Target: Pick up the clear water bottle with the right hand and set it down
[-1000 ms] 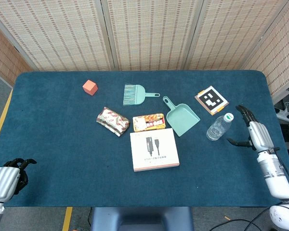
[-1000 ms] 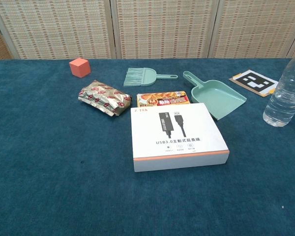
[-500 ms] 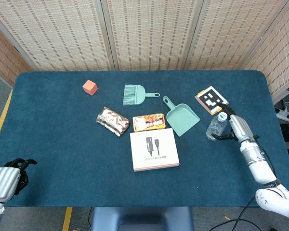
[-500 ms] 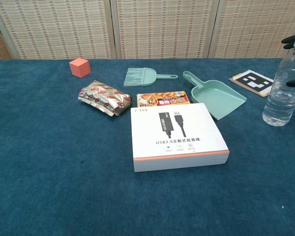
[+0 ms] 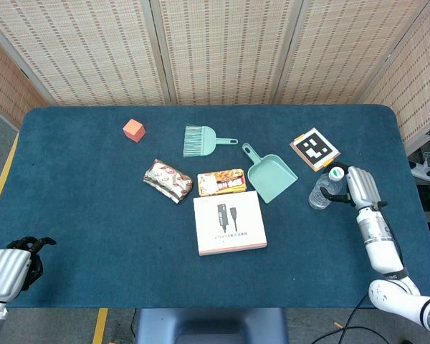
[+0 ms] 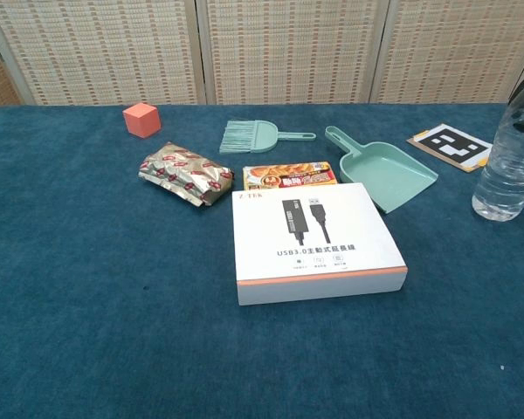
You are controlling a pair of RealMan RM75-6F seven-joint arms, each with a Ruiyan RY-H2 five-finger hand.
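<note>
Now the right hand (image 5: pixel 359 188) is around the upper part of the clear water bottle (image 5: pixel 324 190), with dark fingers touching its neck, and the bottle stands upright on the blue table (image 5: pixel 86 201), near the green dustpan (image 5: pixel 271 176) and the black-and-white marker card (image 5: pixel 315 149). The left hand (image 5: pixel 13 262) is held above the near left edge of the table, fingers curled in on nothing.
</note>
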